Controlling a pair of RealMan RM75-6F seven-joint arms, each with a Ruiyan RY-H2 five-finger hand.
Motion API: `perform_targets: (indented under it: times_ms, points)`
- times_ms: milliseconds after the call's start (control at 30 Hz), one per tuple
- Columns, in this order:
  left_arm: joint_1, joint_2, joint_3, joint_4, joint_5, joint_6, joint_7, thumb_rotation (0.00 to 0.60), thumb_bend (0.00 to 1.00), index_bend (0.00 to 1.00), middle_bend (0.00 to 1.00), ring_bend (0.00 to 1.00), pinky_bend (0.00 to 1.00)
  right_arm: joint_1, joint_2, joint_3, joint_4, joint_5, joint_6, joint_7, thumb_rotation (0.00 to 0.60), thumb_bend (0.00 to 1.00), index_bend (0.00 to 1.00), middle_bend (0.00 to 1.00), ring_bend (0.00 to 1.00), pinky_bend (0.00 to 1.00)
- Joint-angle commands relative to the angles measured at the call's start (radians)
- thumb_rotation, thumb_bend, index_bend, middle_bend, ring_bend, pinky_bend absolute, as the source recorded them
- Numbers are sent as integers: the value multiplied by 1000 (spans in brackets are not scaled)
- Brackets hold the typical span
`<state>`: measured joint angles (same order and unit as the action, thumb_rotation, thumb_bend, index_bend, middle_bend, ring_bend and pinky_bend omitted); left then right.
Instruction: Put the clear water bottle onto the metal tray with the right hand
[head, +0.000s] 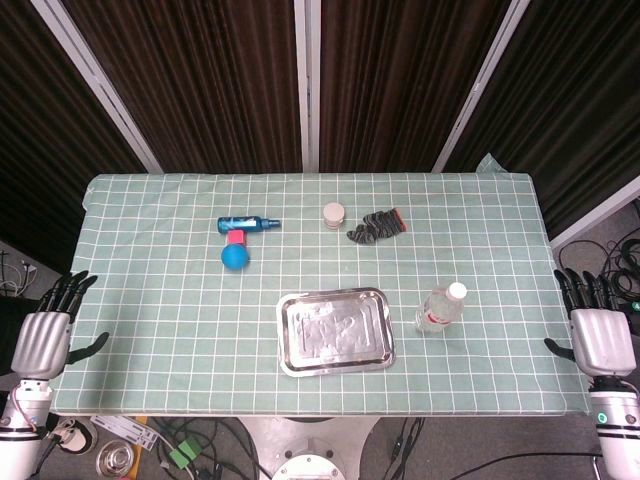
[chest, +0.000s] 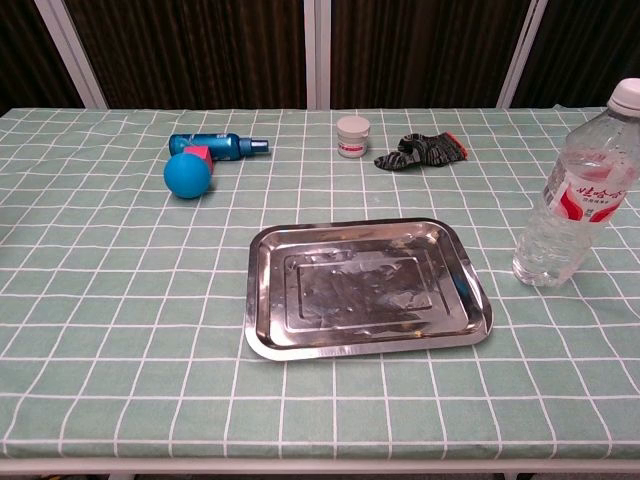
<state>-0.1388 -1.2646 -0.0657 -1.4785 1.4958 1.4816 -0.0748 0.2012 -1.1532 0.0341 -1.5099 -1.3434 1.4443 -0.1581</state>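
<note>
Two hands flank our table, both off its edges; our left hand (head: 42, 340) at nine o'clock and our right hand (head: 600, 335) at three o'clock, fingers spread, holding nothing; nearest us lies the metal tray (chest: 262, 300), bare; the clear water bottle (chest: 578, 200) stands upright just beside it at three o'clock, not on it; farther off we see a blue ball (chest: 188, 175) separated by a red block from a blue spray bottle (chest: 215, 146), a small white jar (chest: 352, 136) and a dark glove (chest: 421, 151) at twelve o'clock.
</note>
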Motion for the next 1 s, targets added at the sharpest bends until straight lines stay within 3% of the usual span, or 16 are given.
perform_targets:
  times_ms: [33, 367, 467, 600, 667, 1000]
  points:
    - [-1, -4, 0, 4, -2, -4, -1, 600, 234, 163, 180, 87, 191, -13, 0, 13, 15, -27, 18, 19, 600, 0, 0, 55, 0, 0]
    - [-10, -7, -11, 12, 3, 2, -2, 600, 234, 163, 180, 87, 190, -15, 13, 34, -36, -16, -30, 115, 600, 0, 0, 69, 0, 0]
    - [-15, -7, -18, 23, -6, -6, -15, 600, 234, 162, 180, 87, 191, -9, 2, 38, -38, -19, -102, 375, 600, 0, 0, 77, 0, 0]
    - [-15, -12, -15, 43, -14, -16, -34, 600, 234, 163, 181, 87, 191, 4, -65, 42, 40, -83, -171, 923, 600, 0, 0, 85, 0, 0]
    - [-14, -18, -12, 55, -14, -19, -42, 600, 234, 163, 180, 87, 191, 16, -92, 42, 72, -94, -206, 1084, 600, 0, 0, 86, 0, 0]
    - [-26, -21, -7, 90, -4, -35, -65, 600, 234, 162, 180, 87, 190, 93, -239, 23, 266, -168, -295, 1317, 600, 0, 0, 84, 0, 0]
